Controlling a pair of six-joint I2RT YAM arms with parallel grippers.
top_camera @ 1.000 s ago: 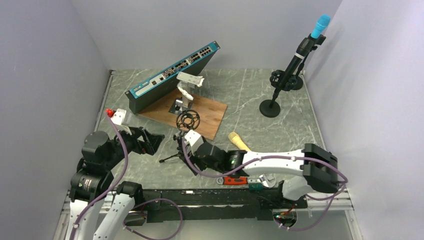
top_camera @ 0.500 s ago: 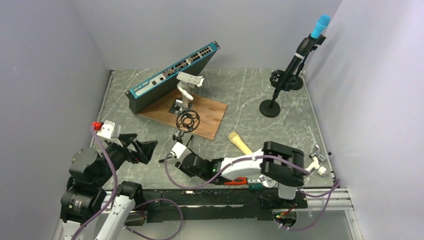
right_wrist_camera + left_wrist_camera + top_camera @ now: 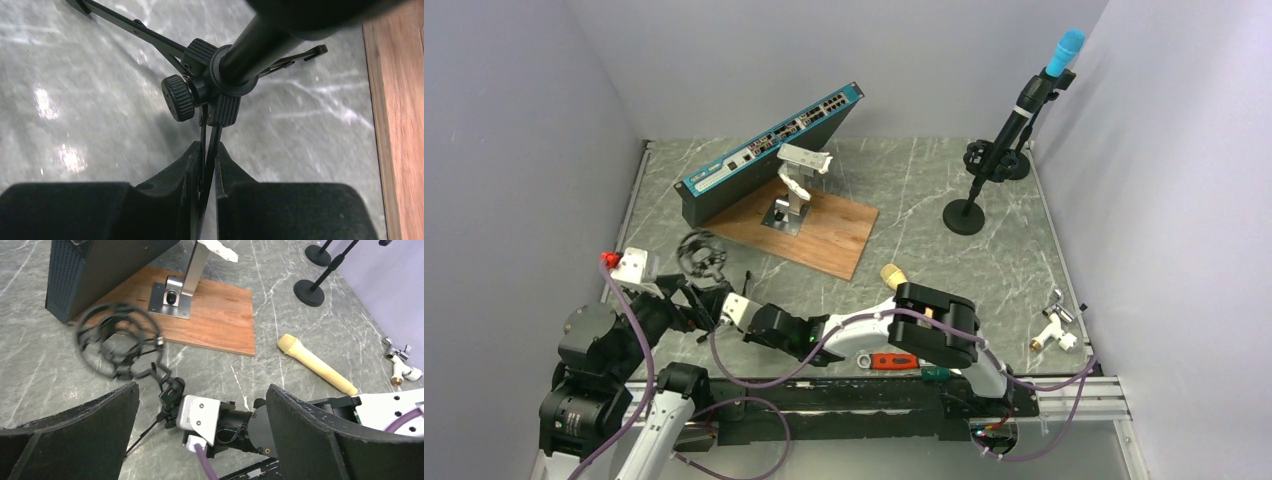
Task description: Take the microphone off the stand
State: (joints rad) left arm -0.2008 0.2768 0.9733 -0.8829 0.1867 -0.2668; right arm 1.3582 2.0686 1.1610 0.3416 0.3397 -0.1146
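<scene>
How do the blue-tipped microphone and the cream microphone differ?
The blue-tipped microphone sits in a stand, tilted upward; the cream microphone lies flat on the table. The blue-tipped one has a black body; the cream one is pale all over. Both are handheld types; neither is gripped: the right gripper pinches the tripod instead.

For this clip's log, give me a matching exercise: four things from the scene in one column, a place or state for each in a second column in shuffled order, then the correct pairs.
Column 1
1. beige microphone
2. blue-tipped microphone
3. small tripod stand
4. left hand

Column 2
A. open, holding nothing
B. one leg pinched in the right hand
C. lying flat on the table
D. mounted on the tall stand at the back right

Pairs: 1-C, 2-D, 3-B, 4-A
</scene>
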